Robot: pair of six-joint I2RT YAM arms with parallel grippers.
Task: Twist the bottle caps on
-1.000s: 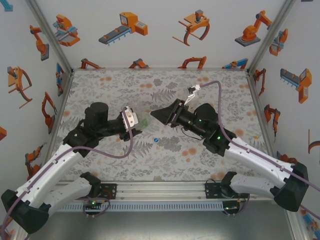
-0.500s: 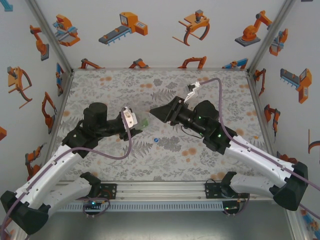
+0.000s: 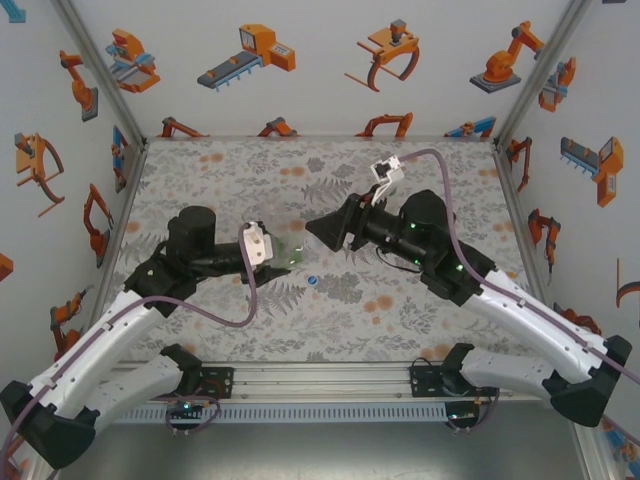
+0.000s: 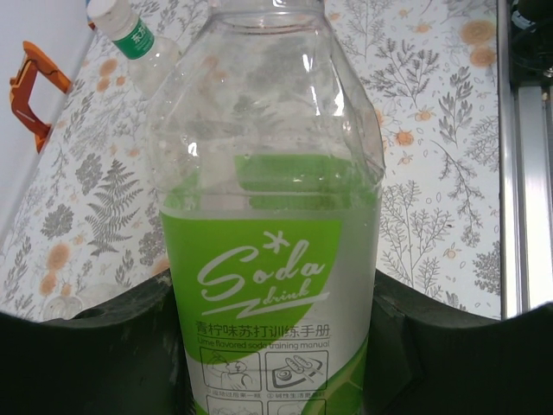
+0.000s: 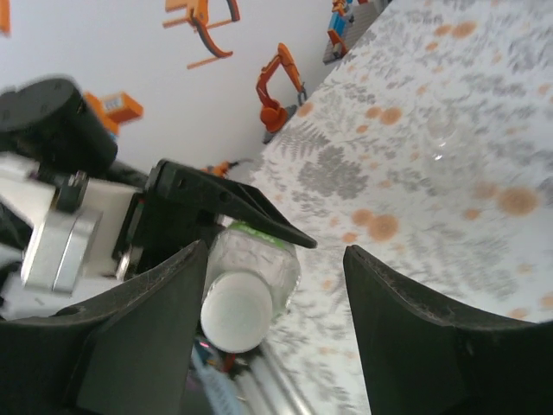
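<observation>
Over floral tabletop (image 3: 200, 170), right hand (image 5: 276, 259) has spread (seemingly off the cap (image 5: 235, 313)); left hand (image 4: 272, 346) pinches bottle (image 4: 268, 173).

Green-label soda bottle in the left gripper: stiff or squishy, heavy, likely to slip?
Probably light: the soda bottle looks clear and empty above its label. Its thin clear wall likely dents if squeezed harder by the left gripper. The glossy label may let it turn in that grip when the white cap is twisted.
</observation>
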